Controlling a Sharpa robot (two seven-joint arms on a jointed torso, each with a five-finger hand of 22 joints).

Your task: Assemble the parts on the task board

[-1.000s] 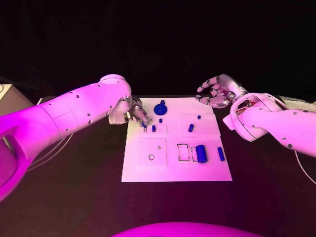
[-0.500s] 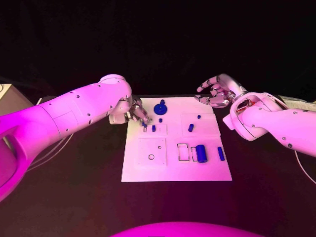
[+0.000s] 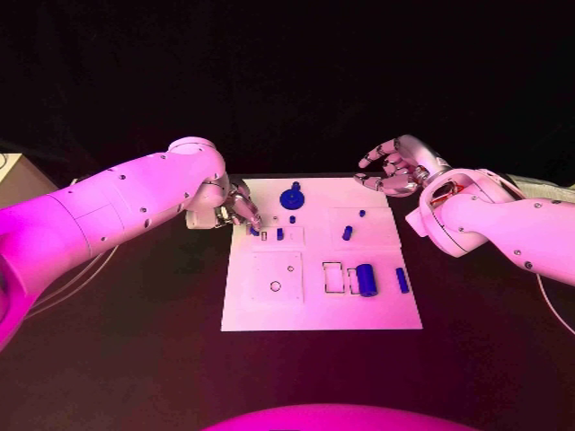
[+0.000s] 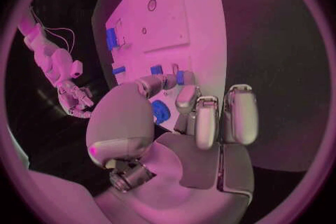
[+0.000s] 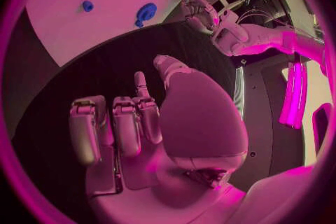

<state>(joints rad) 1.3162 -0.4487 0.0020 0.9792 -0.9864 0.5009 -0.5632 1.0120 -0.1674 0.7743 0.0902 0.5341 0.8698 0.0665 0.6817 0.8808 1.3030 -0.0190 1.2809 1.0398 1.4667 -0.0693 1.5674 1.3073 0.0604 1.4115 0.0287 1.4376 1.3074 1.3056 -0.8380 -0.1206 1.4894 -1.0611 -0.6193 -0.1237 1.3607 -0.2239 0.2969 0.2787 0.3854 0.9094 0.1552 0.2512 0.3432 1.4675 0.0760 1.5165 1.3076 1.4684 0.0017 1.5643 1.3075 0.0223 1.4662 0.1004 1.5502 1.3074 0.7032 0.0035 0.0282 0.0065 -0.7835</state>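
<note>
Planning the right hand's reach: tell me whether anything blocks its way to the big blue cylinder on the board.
Nothing visible does. The right hand hovers empty past the task board's far right corner; between it and the big blue cylinder lie only low small blue pieces on the board.

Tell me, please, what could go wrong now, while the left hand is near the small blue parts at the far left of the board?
1. The left hand works close beside small blue pegs; its fingers might knock one over.
2. The blue disc part stands just beyond it and could be bumped.
3. Pressing near the task board edge might shift the board.
</note>
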